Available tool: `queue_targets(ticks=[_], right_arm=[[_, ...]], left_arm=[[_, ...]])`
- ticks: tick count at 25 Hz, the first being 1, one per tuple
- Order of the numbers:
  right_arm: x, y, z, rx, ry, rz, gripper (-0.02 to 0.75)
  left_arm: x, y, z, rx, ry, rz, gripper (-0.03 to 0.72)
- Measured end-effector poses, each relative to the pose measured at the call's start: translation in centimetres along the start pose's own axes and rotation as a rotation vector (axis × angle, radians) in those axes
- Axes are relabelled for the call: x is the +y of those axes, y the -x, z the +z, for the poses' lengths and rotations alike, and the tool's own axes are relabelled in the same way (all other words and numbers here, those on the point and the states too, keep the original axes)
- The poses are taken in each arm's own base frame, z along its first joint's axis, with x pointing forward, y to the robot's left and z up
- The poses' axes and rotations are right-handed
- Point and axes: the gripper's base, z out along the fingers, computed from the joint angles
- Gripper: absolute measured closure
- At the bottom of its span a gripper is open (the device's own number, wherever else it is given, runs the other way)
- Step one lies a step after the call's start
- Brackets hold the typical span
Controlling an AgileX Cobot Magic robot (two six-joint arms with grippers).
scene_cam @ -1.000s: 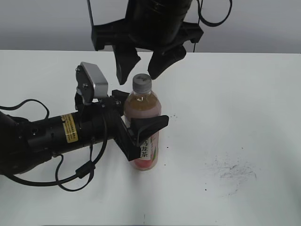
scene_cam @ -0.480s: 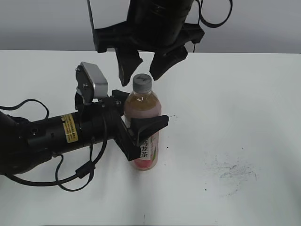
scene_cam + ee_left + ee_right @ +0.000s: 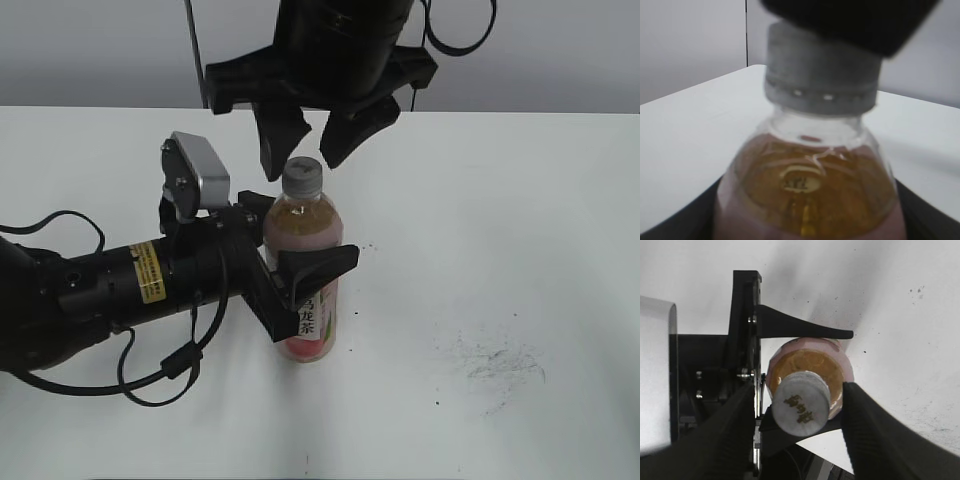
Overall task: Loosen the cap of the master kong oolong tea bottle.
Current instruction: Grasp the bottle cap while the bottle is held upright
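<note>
The master kong oolong tea bottle (image 3: 305,300) stands upright on the white table (image 3: 520,220), amber tea showing above its pink-and-white label. My left gripper (image 3: 300,268) comes in from the left and is shut on the bottle's body; in the left wrist view the bottle's shoulder (image 3: 805,185) fills the frame. The grey-white cap (image 3: 302,176) sits on the neck. My right gripper (image 3: 316,150) hangs over it, open, one finger on each side of the cap (image 3: 801,407) with gaps between. Both its fingers (image 3: 880,435) stand clear of the cap's ribbed side (image 3: 820,75).
The left arm (image 3: 110,290) lies along the table's left side with a looping cable. Dark smudges (image 3: 495,365) mark the table at the right. Behind the table's far edge rises a grey wall (image 3: 560,60).
The right gripper's fingers have drawn a little closer together around the cap and shifted slightly right. The left gripper and bottle have not moved.
</note>
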Motion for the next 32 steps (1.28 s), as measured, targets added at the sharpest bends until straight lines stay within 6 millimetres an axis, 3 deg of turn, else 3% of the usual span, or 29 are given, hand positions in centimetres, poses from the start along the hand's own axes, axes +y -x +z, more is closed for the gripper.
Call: queue_targets(ticks=[7,21,32], right_arm=[[0.0,-0.7,1.1,0.049,0.018,-0.012,0.325],[-0.1,-0.8,1.1,0.050,0.012,-0.018,0.375],[-0.2,-0.6,0.9,0.037,-0.010,-0.028,0.309]], left_arm=[[0.0,0.0,0.0,0.000,0.000,0.000,0.244],[0.0,0.0,0.0,0.000,0.000,0.000,0.244],[0.0,0.0,0.0,0.000,0.000,0.000,0.244]])
